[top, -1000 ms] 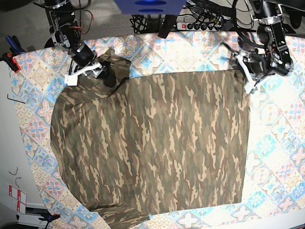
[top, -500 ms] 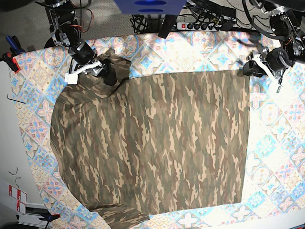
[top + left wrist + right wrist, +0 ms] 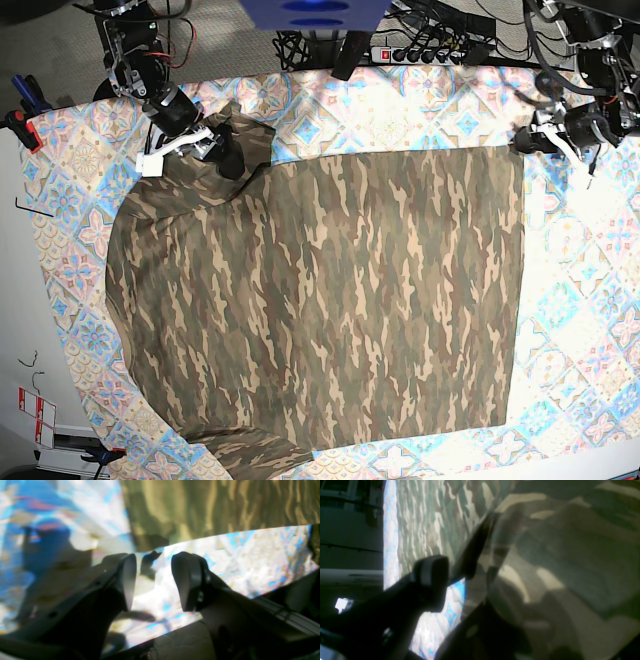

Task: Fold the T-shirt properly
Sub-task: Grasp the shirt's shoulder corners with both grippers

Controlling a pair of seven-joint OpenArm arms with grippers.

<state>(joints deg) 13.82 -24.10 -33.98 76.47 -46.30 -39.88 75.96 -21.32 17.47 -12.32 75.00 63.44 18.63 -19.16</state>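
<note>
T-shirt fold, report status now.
Left gripper open, empty, off the T-shirt corner. Right gripper at the bunched sleeve, grip unclear. T-shirt spread flat on the tablecloth, unfolded. Nothing in the way.

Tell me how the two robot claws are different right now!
The right gripper sits on the T-shirt, pinching a bunched-up bit of cloth at the sleeve; the left gripper holds nothing. The right gripper has camouflage cloth around it; the left gripper hangs open over the tablecloth, just off the shirt's corner. Both have dark fingers.
</note>
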